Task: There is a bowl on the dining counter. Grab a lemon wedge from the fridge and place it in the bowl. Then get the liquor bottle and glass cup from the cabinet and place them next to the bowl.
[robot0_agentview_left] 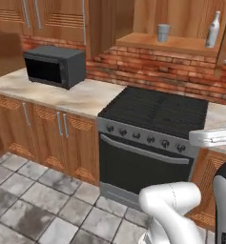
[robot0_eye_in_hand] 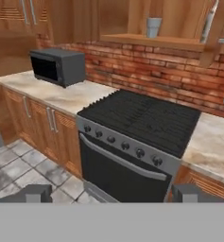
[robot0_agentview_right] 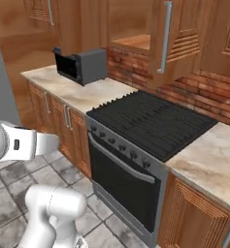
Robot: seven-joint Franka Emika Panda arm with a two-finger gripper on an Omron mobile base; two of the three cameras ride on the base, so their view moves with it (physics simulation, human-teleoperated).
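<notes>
While its claw [robot0_eye_in_hand: 111, 193] gapes wide, the arm faces the stove [robot0_eye_in_hand: 137, 137].

Stove between two runs of counter, open cabinet above it.

The stove [robot0_agentview_left: 152, 128] stands against the brick wall [robot0_agentview_left: 148, 66], with a counter [robot0_agentview_left: 76, 95] running off to its left and another stretch of counter [robot0_agentview_right: 208, 160] to its right. A microwave [robot0_agentview_left: 55, 66] sits on the left counter, well apart from the stove and close to the wall. Cabinet doors [robot0_agentview_left: 43, 128] lie under the left counter. Above the stove, an open cabinet shelf [robot0_agentview_left: 174, 44] holds a glass cup [robot0_agentview_left: 163, 33] towards its left and a liquor bottle [robot0_agentview_left: 212, 30] towards its right, well apart. Tiled floor [robot0_agentview_left: 33, 200] spreads in front of the counter and stove.
</notes>
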